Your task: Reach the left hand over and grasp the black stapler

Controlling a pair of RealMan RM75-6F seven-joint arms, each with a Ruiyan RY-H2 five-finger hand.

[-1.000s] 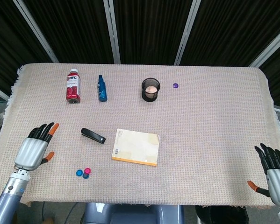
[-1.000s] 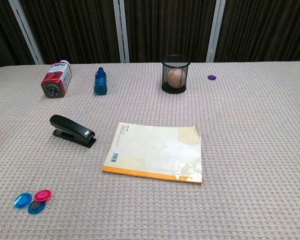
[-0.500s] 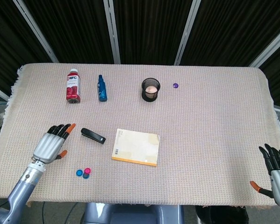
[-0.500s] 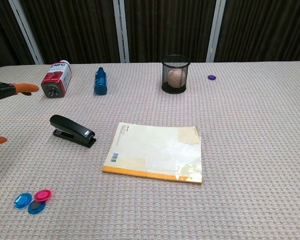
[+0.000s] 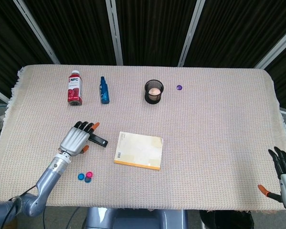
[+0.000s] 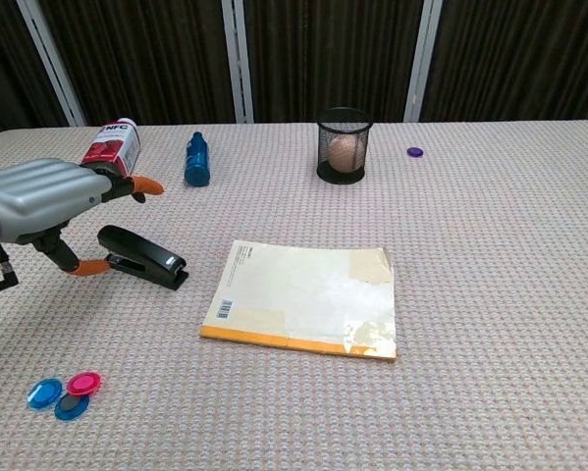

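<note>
The black stapler [image 6: 146, 257] lies on the cloth left of the notebook; in the head view only its right end [image 5: 100, 140] shows past my fingers. My left hand [image 5: 76, 139] hovers over the stapler's left end, fingers spread and apart, holding nothing; the chest view shows the left hand [image 6: 48, 201] above and left of the stapler with the thumb low beside its rear. My right hand [image 5: 285, 174] is at the table's near right corner, fingers apart, empty.
A yellow notebook [image 5: 138, 150] lies right of the stapler. Several coloured discs [image 5: 85, 176] sit near the front edge. A red bottle [image 5: 74, 88], a blue bottle [image 5: 104, 90], a mesh cup [image 5: 153, 91] and a purple disc [image 5: 179, 88] stand further back.
My left hand has travelled right from the table's left edge until it is over the stapler's left end. The right hand has hardly moved.
</note>
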